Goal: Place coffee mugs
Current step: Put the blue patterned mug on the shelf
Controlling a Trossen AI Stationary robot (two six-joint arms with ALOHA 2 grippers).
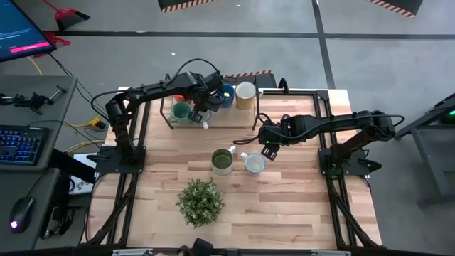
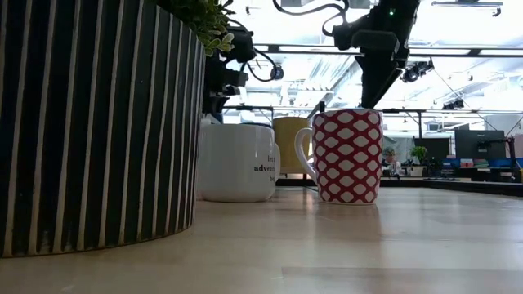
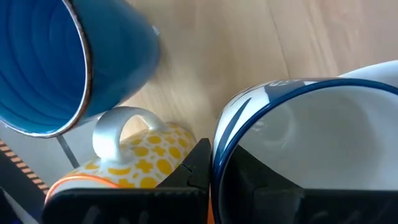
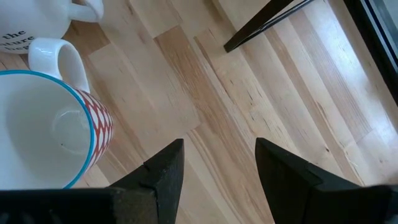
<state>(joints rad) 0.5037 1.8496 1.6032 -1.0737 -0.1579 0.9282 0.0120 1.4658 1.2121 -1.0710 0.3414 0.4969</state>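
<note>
potted plant (image 1: 200,201) near table edge. left gripper (image 1: 204,114) at far rack, jaws clamped on white blue-rimmed mug (image 3: 311,143) rim, mug upright. right gripper (image 1: 268,147) jaws spread, empty, just beside red-patterned mug (image 1: 254,163), upright, handle pointing left toward green-lined mug (image 1: 222,161).

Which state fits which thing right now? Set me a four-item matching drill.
Things:
1. plant
2. red mug
3. left claw
4. right claw

States:
A. open, holding nothing
B. shut on the blue-rimmed mug
C. in a striped pot
D. upright beside the olive mug

Pairs: 1-C, 2-D, 3-B, 4-A
</note>
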